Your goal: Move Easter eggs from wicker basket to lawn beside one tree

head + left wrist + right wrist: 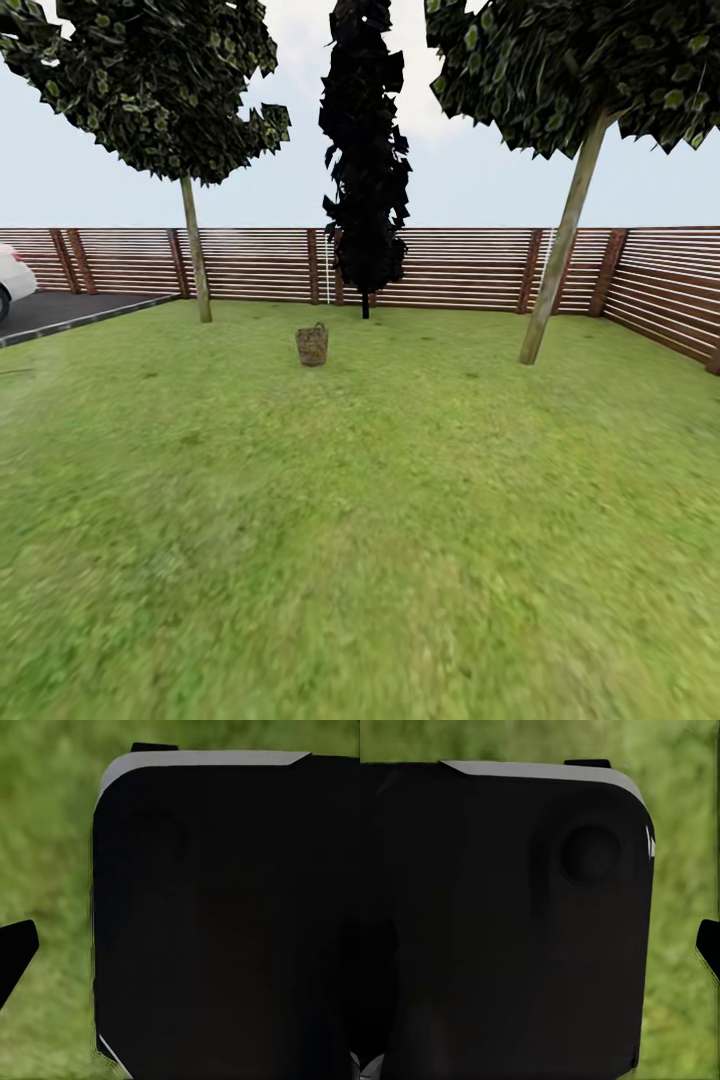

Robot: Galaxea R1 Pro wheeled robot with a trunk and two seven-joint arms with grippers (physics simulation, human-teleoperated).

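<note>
The wicker basket [312, 345] stands far ahead on the lawn [360, 520], small in the head view, near the middle. Its inside is too far off to see, so the Easter eggs are hidden. A tree with a pale leaning trunk [562, 250] rises right of the basket, and a second pale-trunked tree [196, 250] stands left of it. In the left wrist view one dark fingertip [16, 954] shows over grass beside a large black robot panel [225, 922]. In the right wrist view another dark fingertip [709, 949] shows at the edge, beside a black panel [502, 922].
A black columnar tree [366, 150] stands behind the basket by the brown slatted fence [460, 268], which also runs along the right side. A dark paved driveway [60, 310] with a white car [12, 280] lies at the far left. Open grass stretches between me and the basket.
</note>
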